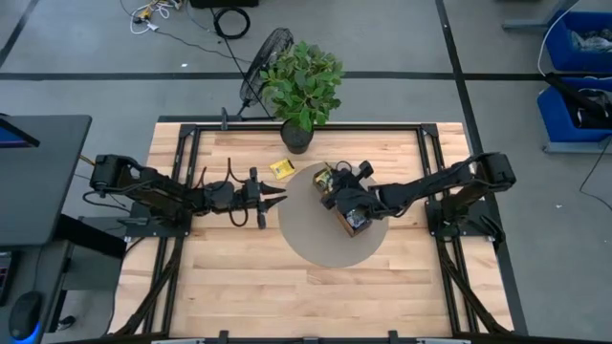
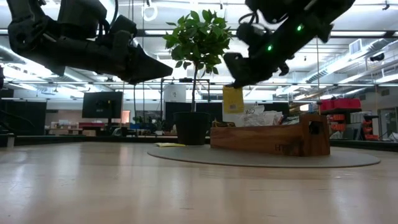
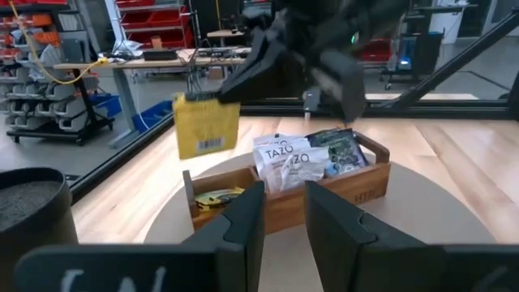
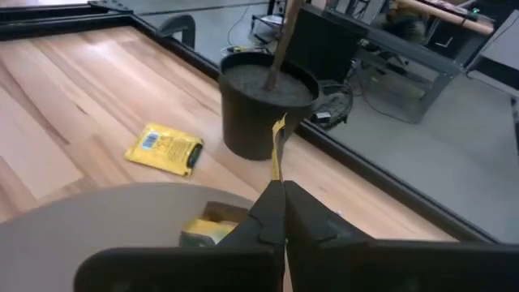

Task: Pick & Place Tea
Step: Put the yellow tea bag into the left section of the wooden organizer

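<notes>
Closest to us in the right wrist view, our right gripper [image 4: 278, 212] pinches a yellow tea packet [image 3: 208, 127] by its edge, held in the air above the wooden box [image 2: 268, 138]. One yellow packet [image 4: 165, 148] already lies on the table beside the plant pot [image 4: 259, 113]. Several packets remain in the box, so most work seems left. Our left gripper [image 1: 275, 199] hovers half parted and empty.

Yellow packet [image 3: 207, 130] hangs pinched above wooden box [image 3: 324, 191]; fingers [image 3: 243, 219] shut.

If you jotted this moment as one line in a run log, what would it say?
right tool: shut on yellow packet, lifted over box | left tool: hovering, empty | another packet: on table by pot
</notes>
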Action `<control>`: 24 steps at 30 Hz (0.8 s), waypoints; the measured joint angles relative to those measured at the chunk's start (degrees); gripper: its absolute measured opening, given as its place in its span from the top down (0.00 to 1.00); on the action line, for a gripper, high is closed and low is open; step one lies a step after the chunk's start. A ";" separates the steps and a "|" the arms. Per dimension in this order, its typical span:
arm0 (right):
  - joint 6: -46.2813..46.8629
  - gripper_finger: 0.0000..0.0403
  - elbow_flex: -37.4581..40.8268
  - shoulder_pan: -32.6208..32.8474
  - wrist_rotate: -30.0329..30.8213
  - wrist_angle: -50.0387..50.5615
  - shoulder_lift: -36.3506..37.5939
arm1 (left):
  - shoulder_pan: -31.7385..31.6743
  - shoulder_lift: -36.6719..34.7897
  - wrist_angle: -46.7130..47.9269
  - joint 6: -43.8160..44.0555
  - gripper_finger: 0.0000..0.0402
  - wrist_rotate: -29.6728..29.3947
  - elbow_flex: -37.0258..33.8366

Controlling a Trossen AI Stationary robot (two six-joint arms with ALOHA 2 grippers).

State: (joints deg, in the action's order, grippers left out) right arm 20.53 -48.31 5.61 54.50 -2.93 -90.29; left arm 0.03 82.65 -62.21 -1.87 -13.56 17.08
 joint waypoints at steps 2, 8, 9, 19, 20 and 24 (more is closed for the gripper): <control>-0.07 1.00 -0.01 -0.20 -0.07 -1.36 -1.91 | 0.02 0.00 -0.41 0.00 0.77 0.02 0.00; 0.07 1.00 -0.52 -0.29 0.02 -2.24 -5.46 | 0.02 0.00 -0.66 -0.13 0.77 0.02 0.02; 0.45 1.00 -0.54 -0.29 0.11 -2.35 -5.81 | 0.02 0.00 -0.66 -0.19 0.77 0.02 0.02; 3.01 1.00 -0.57 -0.29 -3.51 -3.80 -7.87 | 0.02 0.00 -0.46 -0.28 0.77 0.02 0.04; 3.43 1.00 -0.57 -0.29 -4.35 -3.96 -7.91 | 0.02 0.00 -0.40 -0.28 0.77 0.02 0.04; 4.50 1.00 -0.57 0.49 -6.36 -4.35 -7.99 | 0.02 0.00 -0.26 -0.28 0.77 0.00 0.04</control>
State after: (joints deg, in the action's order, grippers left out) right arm 25.04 -48.88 6.10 48.14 -7.28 -98.27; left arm 0.05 82.65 -62.47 -2.15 -13.56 17.12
